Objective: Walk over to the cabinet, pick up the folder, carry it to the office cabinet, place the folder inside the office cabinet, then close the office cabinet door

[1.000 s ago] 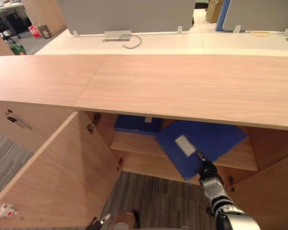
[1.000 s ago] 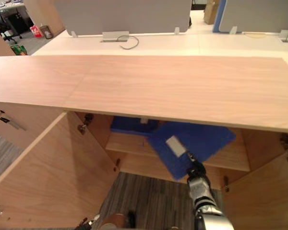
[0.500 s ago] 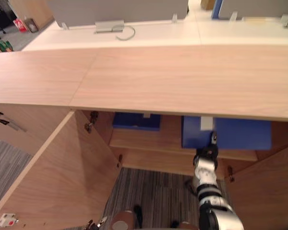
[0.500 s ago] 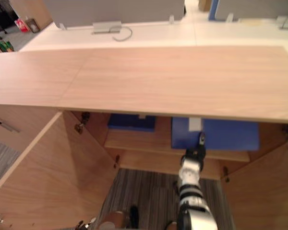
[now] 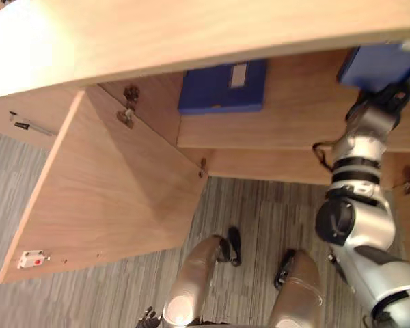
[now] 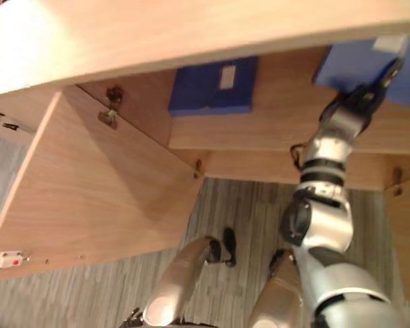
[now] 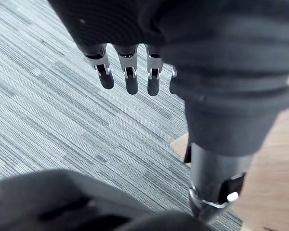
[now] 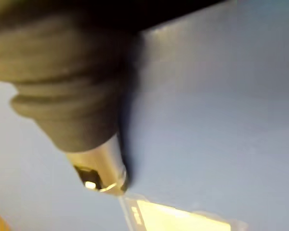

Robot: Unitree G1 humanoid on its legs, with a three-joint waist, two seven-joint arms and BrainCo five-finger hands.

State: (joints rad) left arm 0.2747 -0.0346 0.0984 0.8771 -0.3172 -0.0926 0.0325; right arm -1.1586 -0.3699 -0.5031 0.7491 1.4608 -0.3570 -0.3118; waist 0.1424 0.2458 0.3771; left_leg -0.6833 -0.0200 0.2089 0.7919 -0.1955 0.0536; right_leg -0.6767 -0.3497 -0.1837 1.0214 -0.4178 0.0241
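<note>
Step in hand: placing the folder inside the office cabinet (image 5: pixel 191 34); by my reading this step is nearly done, and the door closing has not begun
Folder (image 6: pixel 348 65): blue with a white label, on the shelf (image 5: pixel 294 116) at the right side of the open cabinet, under its top board
Right hand (image 6: pixel 362 99): up against the folder's near part; the right wrist view shows the blue face and label from very close; whether it clasps the folder or only presses on it, I cannot tell
Left hand (image 7: pixel 127 67): hangs low over the grey carpet (image 7: pixel 48 110), fingers straight and relaxed, holding nothing
Second folder (image 5: pixel 222 85): also blue, lying flat further left on the same shelf, well apart from the first
Left door (image 5: pixel 116 191): stands wide open
Next move: likely seat the folder fully behind the shelf's front edge, draw the right hand clear, then swing the door shut
</note>
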